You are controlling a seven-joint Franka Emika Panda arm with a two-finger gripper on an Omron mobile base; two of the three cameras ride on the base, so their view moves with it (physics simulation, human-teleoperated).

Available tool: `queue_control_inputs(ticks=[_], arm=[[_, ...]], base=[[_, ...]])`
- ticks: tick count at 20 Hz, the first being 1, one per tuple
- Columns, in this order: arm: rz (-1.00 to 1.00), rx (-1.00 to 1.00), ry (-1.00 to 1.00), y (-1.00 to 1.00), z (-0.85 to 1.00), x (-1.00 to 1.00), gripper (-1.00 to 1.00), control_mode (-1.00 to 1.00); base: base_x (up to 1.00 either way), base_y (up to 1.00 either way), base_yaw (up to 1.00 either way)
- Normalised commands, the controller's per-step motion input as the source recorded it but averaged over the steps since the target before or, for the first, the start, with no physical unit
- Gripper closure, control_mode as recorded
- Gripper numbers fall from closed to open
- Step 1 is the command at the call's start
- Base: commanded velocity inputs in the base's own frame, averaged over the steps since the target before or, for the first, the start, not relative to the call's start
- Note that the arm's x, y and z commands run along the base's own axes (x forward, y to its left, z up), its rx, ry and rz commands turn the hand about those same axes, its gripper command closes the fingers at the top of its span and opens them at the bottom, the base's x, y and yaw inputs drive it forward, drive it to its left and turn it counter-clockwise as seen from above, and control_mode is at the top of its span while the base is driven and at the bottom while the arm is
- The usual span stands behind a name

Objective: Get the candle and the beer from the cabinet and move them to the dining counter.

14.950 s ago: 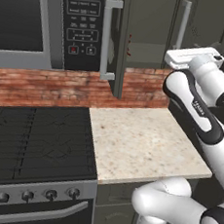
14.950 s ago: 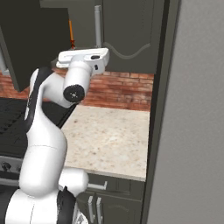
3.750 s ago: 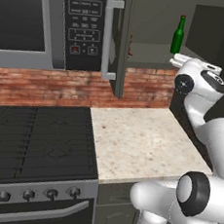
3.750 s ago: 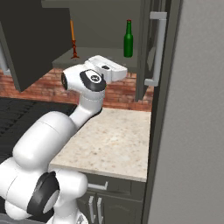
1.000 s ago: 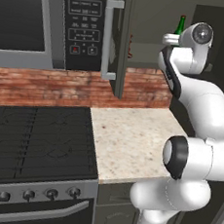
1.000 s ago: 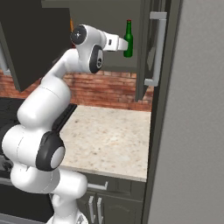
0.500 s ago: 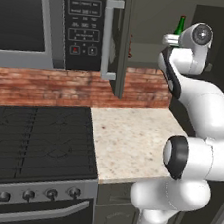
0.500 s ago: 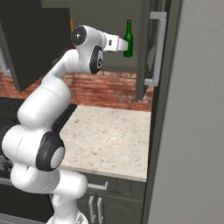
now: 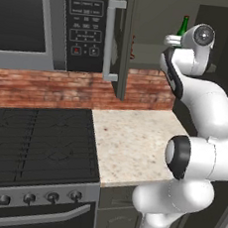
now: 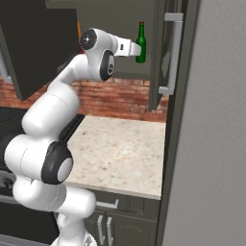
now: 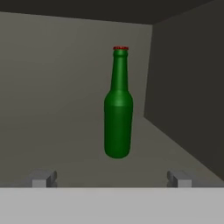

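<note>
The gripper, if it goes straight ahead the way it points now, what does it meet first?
Most likely the beer, standing upright in the cabinet ahead of the open gripper, roughly between its fingers. Nothing lies between them; the gap is hard to judge.

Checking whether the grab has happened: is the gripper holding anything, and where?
Nothing is held: the open gripper faces the upright green glass bottle, fingertips short of it.

Cabinet shelf [image 11: 61,144] up top has 1 green bottle [image 11: 118,109] standing upright mid-frame. Lower down, the speckled beige counter [image 9: 133,138] sits beside the stove.
</note>
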Motion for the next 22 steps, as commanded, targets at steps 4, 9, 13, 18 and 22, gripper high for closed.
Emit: queue_control_inputs(ticks=[4,9,13,18,22], arm=[[0.00,0.00,0.00,0.00,-0.01,0.18,-1.00,-1.00],[0.00,0.00,0.00,0.00,0.00,0.18,-1.00,-1.00],[0.00,0.00,0.00,0.00,0.00,0.20,-1.00,-1.00],[0.00,0.00,0.02,-0.02,0.00,0.26,-1.00,-1.00],[0.00,0.00,0.07,-0.05,0.00,0.31,-1.00,-1.00]], base=[[0.00,0.00,0.00],[0.00,0.00,0.00],[0.00,0.00,0.00],[0.00,0.00,0.00],[0.00,0.00,0.00]])
